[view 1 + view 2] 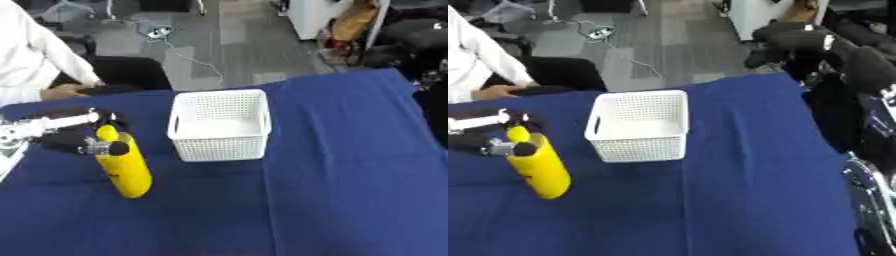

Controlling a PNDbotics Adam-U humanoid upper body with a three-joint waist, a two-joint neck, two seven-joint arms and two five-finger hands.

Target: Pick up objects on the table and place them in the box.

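1. The setting is a room with a grey floor; cables lie on it beyond a worktop [350, 190] covered in dark blue cloth.
2. A white perforated plastic box [219, 125] stands upright near the middle of the worktop, toward its far edge. Its interior shows only a pale floor; no object is visible inside.
3. A yellow plastic bottle with a narrow neck [125, 167] stands tilted on the cloth to the left of the box and apart from it, base toward the camera.
4. The left hand [83, 142] enters from the left edge. Its dark fingers are curled round the neck of the yellow bottle, one above and one below.
5. Progress assessment: the pick step appears to be in hand, with the bottle gripped but its base apparently not yet off the cloth. Lifting, carrying across to the box and releasing remain.
6. No other loose object is visible on the cloth.
7. Limits of view: the right arm shows only as dark structure at the right edge of the right eye view; the right hand itself cannot be made out. The left wrist is cut off by the frame edge. The bottle's contact with the cloth is blurred and uncertain.
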